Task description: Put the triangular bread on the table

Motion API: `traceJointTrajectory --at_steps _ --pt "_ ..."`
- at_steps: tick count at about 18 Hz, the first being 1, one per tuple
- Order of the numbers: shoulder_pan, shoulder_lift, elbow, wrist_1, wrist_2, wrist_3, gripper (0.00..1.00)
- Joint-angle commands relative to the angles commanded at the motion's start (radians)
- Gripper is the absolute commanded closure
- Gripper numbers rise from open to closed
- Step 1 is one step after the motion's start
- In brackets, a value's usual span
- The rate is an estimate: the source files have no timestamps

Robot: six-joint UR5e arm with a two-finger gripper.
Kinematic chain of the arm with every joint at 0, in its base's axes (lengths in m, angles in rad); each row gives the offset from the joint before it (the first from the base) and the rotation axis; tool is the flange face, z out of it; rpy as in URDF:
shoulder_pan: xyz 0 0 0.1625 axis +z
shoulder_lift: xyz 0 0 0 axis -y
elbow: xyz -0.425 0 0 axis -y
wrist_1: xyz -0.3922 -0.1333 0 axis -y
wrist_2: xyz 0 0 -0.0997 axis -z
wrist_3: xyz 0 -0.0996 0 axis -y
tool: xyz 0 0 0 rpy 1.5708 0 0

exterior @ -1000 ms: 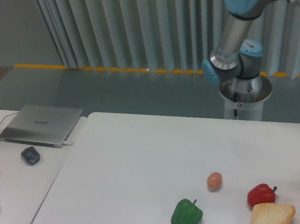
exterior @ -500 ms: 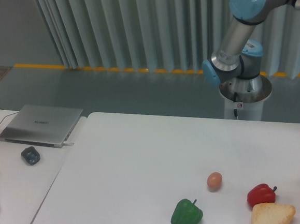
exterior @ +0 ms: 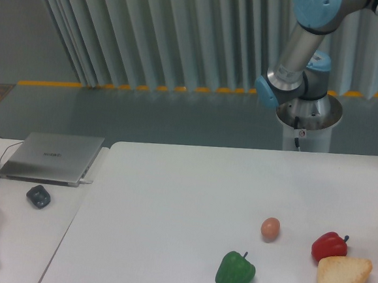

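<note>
Bread (exterior: 342, 280) lies flat on the bench (exterior: 171, 199) at its near right corner, touching the red pepper (exterior: 329, 247) just behind it. Its long axis runs from the lower left up to a point aimed right. My tool is out of frame, so I cannot tell its opening or load.

A triangular bread (exterior: 342, 280), flat and tan with a darker golden crust and rounded corners, lies flat near the front right corner of the plain white table (exterior: 184, 200), one corner pointing right, its surface smooth and matte.
</note>
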Motion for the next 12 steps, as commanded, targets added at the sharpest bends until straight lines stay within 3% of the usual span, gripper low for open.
traceJointTrajectory --at_steps 3,12 --pt "0.015 0.021 -0.031 0.000 -0.071 -0.006 0.00" --pt "0.020 0.023 -0.032 0.000 -0.072 -0.009 0.00"
